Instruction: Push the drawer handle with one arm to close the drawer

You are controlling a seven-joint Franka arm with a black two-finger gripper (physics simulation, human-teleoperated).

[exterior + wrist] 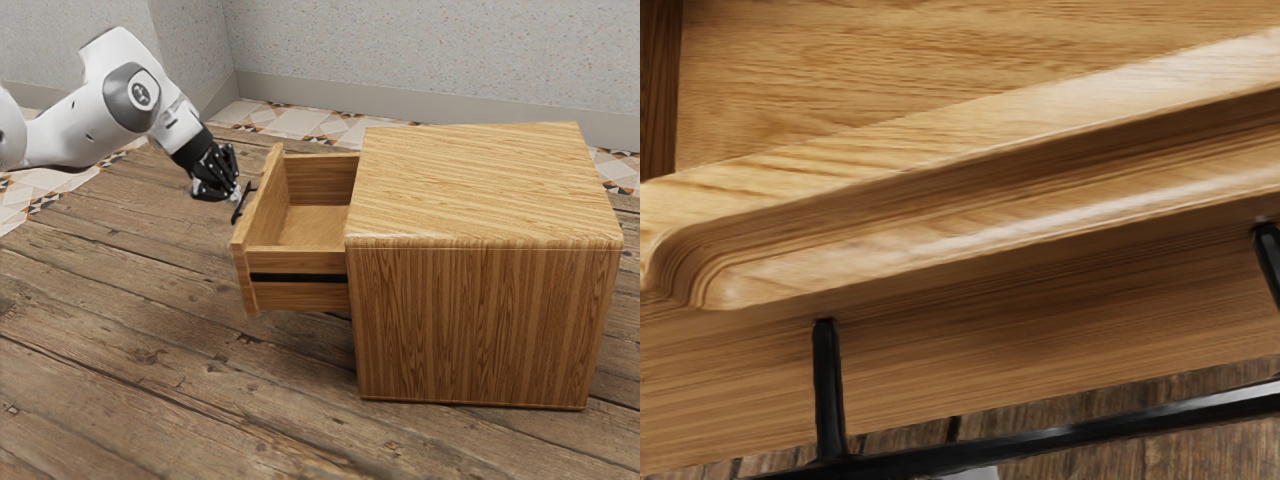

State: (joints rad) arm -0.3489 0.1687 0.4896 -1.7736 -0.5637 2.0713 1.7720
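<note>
1. The hand [232,188], black, is beside the handle [1120,420] on the outer side of the drawer; I cannot tell whether it is spread, pressed together or pinching anything, nor whether it touches the handle.
2. The arm [85,120], white with grey, reaches in from the exterior view's left. A round emblem [143,94] sits on its joint, too small to read.
3. The wrist view shows how the handle is built: a glossy black bar held off the wood by two posts. In the exterior view it is a thin dark shape near the hand. A small pale patch [970,473] lies next to the bar in the wrist view; I cannot tell what it is.
4. The front panel [940,225] of the drawer has a rounded, stepped moulding, seen close in the wrist view; the exterior view gives its end edge.
5. The drawer [298,262] is open, well out of the cabinet [480,320]. Its wooden bottom and inner walls can be seen, and a black strip [298,278] runs along its outer side.
6. The exterior view adds the cabinet's striped side and flat top.
7. It stands on a plank floor [180,370]; beyond are patterned tiles [290,118] and a speckled wall [400,40].
</note>
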